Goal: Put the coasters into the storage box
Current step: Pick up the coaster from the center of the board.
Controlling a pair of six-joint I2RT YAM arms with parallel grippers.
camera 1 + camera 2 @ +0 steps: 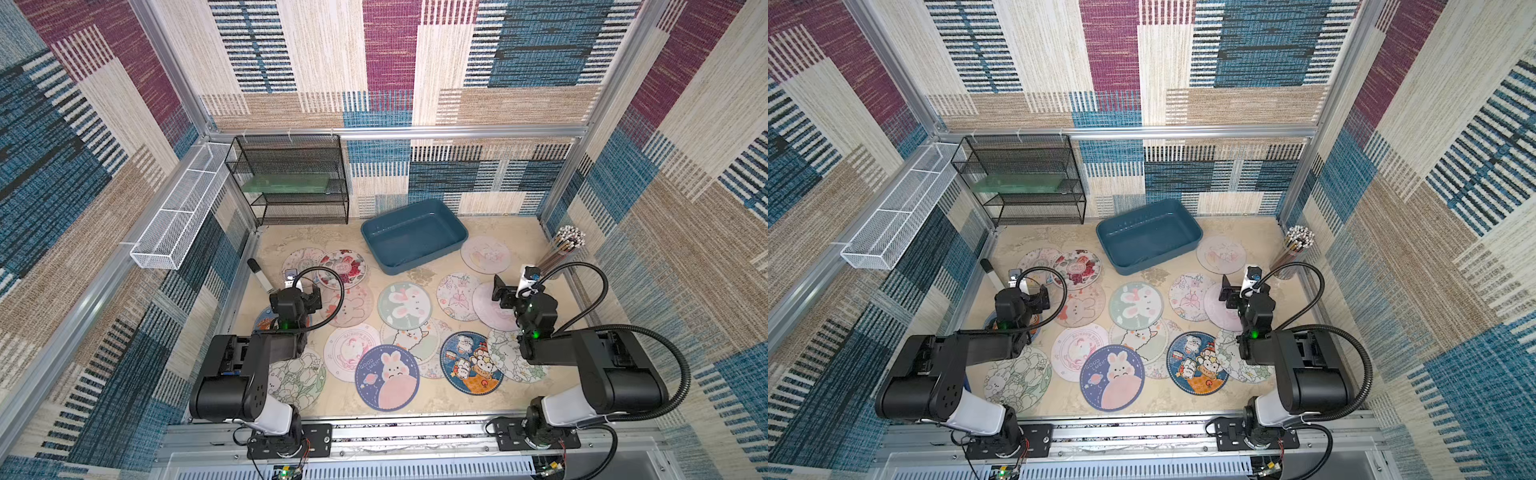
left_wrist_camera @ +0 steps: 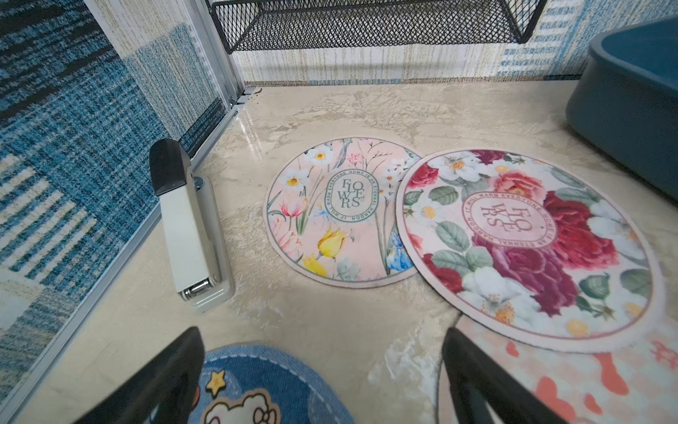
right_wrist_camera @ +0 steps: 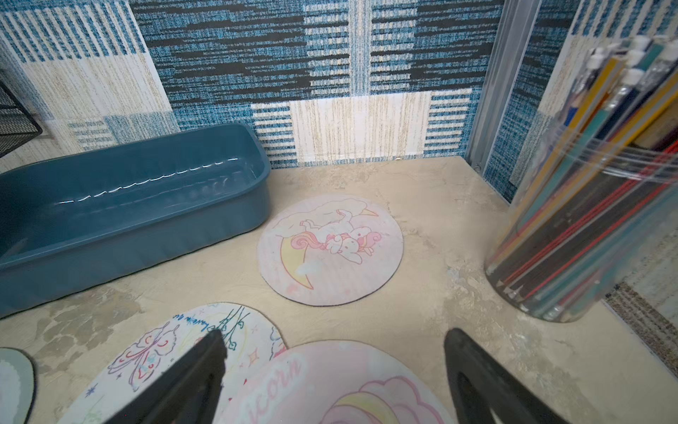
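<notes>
Left tool [image 2: 323, 341] gapes above flat, round, pastel coasters [image 1: 405, 305]; storage box [image 1: 411, 237] teal.

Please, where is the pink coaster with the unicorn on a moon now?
In a top view the unicorn coaster lies flat at the far right, between the storage box and the pencil jar; the right wrist view shows it too.

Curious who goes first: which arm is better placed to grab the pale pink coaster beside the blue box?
Likely right: the open right gripper faces that coaster by the storage box; the left gripper is farther off.
</notes>
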